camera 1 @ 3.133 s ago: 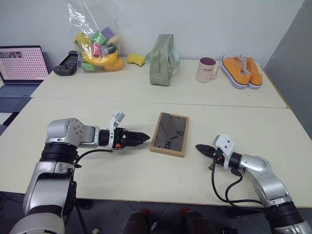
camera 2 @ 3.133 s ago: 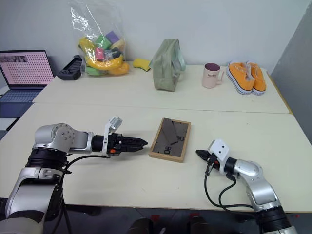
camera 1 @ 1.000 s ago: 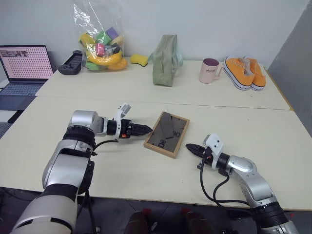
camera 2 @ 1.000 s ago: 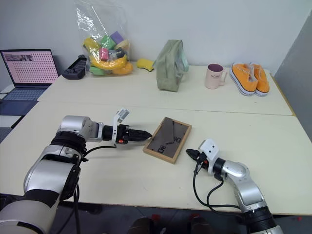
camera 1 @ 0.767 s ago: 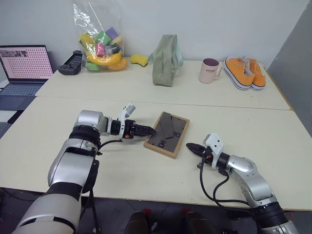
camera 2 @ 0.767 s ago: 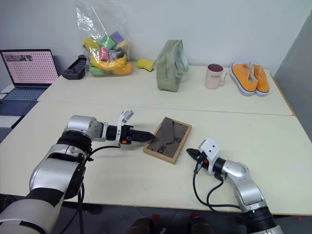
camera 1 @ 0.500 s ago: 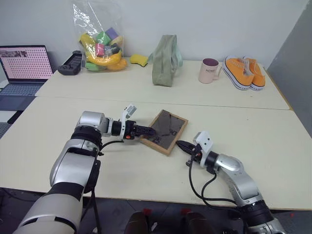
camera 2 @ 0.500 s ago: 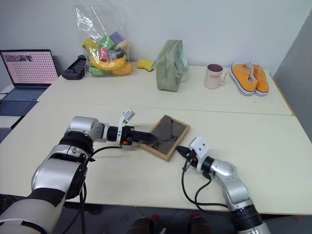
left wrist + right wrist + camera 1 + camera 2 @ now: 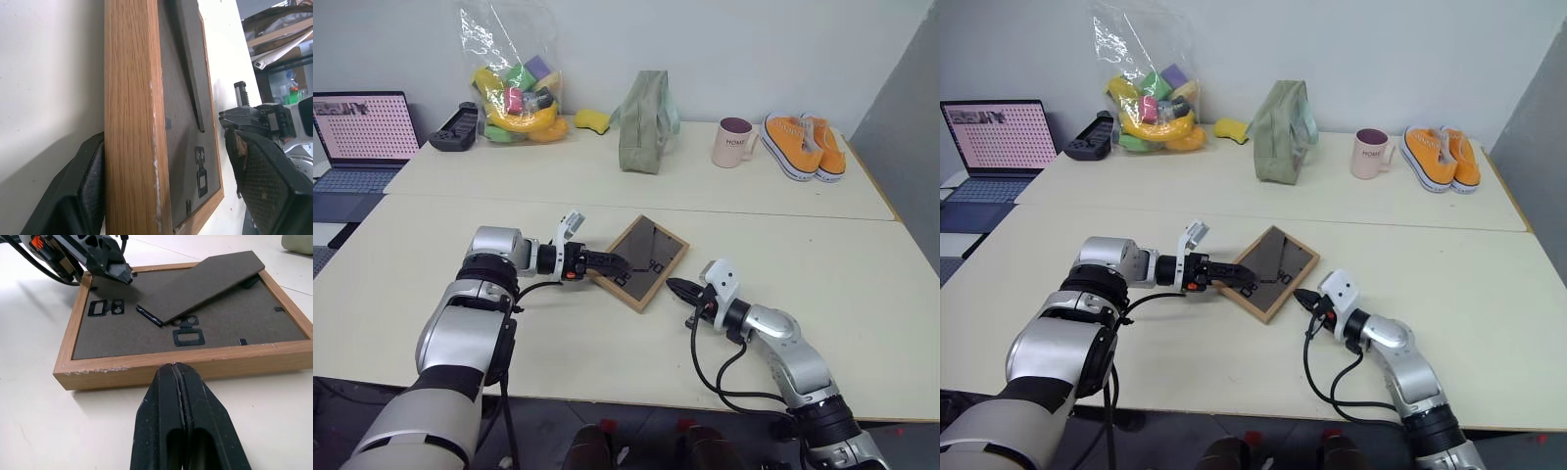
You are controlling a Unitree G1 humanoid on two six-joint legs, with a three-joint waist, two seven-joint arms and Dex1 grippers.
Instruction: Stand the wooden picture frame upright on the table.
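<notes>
Fingers (image 9: 88, 196) straddle the wooden picture frame's (image 9: 132, 122) edge, wrist-side.

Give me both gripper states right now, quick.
Left gripper: open, fingers straddling the near-left edge of the wooden picture frame, not clamped.
Right gripper: shut, holding nothing, tips at the frame's side edge.

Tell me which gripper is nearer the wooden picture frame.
Left. The left gripper straddles the wooden picture frame's near-left edge, one finger under, one over. The right gripper is shut, its tip just short of the right edge.
</notes>
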